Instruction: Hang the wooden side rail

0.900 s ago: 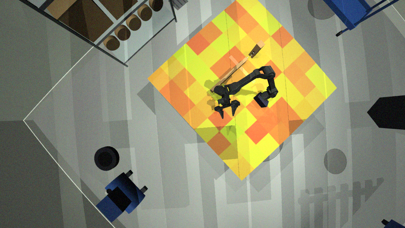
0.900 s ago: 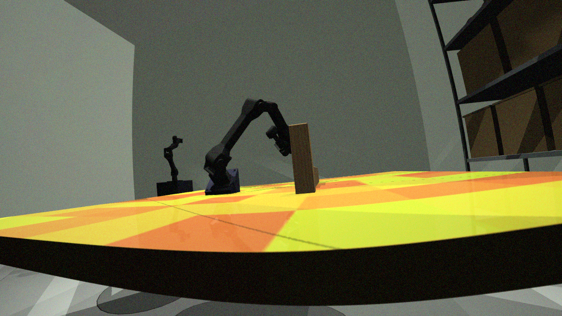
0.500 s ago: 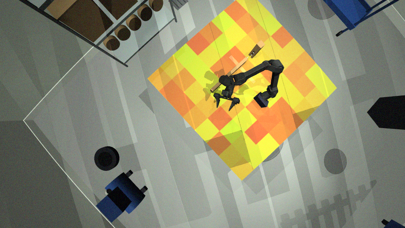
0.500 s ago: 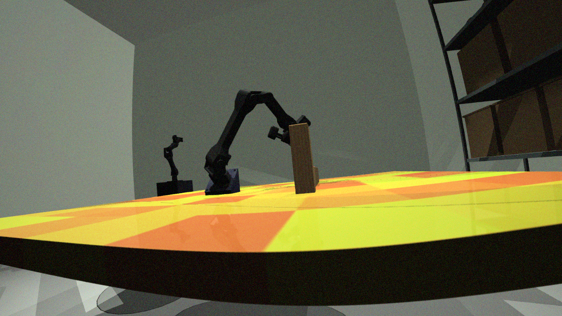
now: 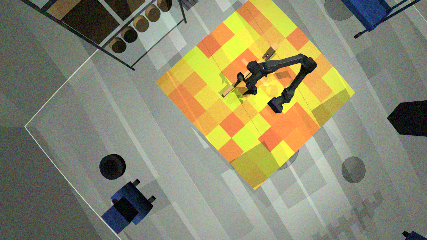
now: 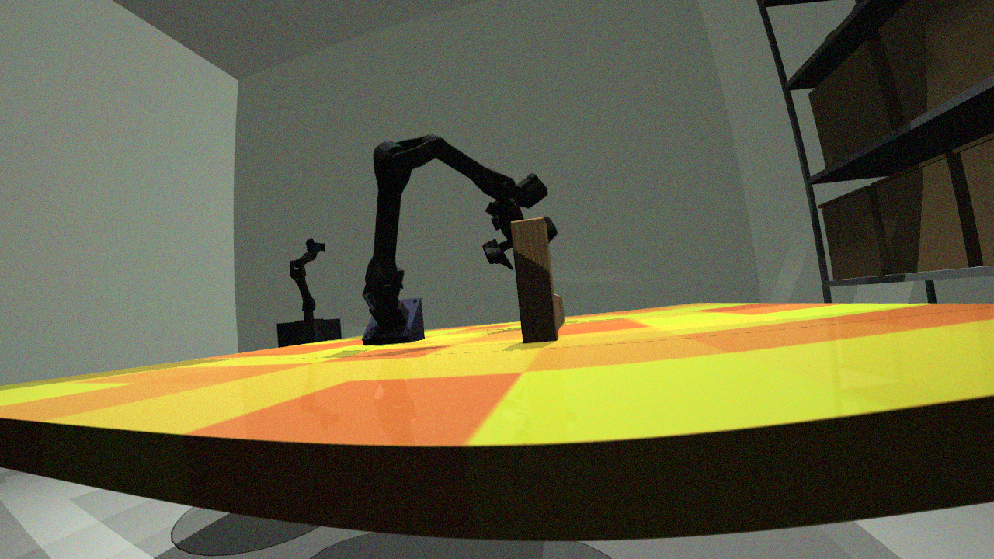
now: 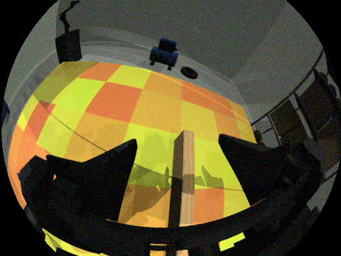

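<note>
The wooden side rail [image 5: 227, 91] [image 7: 188, 153] lies long and narrow over the patchwork table [image 5: 179, 98] [image 6: 389, 410], its far end low at the table. The headboard post [image 5: 272, 49] [image 6: 533, 278] stands upright beyond the rail's other end. Small bright metal parts show at the post's slot in the top view. My gripper [image 5: 239, 90] [image 7: 179, 141] is open and empty, above the rail near its far end, with the rail running between the spread fingers in the wrist view. The arm hides part of the rail; whether the hooks touch the pins cannot be told.
The arm's base [image 5: 275, 105] [image 6: 394, 330] stands on the table beside the rail. A pale strip [image 5: 245, 61] crosses near the rail. Shelving [image 6: 792, 104] and, in the wrist view, a black box [image 7: 68, 46] with another arm stand beyond the table.
</note>
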Motion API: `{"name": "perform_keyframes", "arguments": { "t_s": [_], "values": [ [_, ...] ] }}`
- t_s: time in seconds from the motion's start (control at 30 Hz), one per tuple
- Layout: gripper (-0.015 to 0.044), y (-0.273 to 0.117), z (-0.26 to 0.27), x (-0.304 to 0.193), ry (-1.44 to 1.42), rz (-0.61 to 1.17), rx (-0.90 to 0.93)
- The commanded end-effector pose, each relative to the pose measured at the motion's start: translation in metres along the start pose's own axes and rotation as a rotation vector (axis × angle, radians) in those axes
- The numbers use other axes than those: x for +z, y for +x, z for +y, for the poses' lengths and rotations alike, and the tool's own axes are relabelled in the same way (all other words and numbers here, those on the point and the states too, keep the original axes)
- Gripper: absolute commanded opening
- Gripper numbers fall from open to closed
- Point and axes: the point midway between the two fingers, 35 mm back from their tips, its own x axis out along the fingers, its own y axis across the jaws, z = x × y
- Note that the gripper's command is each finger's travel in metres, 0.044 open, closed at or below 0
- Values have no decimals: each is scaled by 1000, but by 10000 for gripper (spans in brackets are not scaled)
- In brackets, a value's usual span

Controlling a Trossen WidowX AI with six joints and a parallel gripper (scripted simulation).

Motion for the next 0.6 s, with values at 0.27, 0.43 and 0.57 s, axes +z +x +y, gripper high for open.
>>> {"name": "perform_keyframes", "arguments": {
  "t_s": [0.27,0.43,0.57],
  "values": [
    [440,-124,20,-138,-538,719,61],
    [440,-188,44,-185,-740,1011,256],
    [440,-238,66,-211,-871,1208,470]
  ]
}}
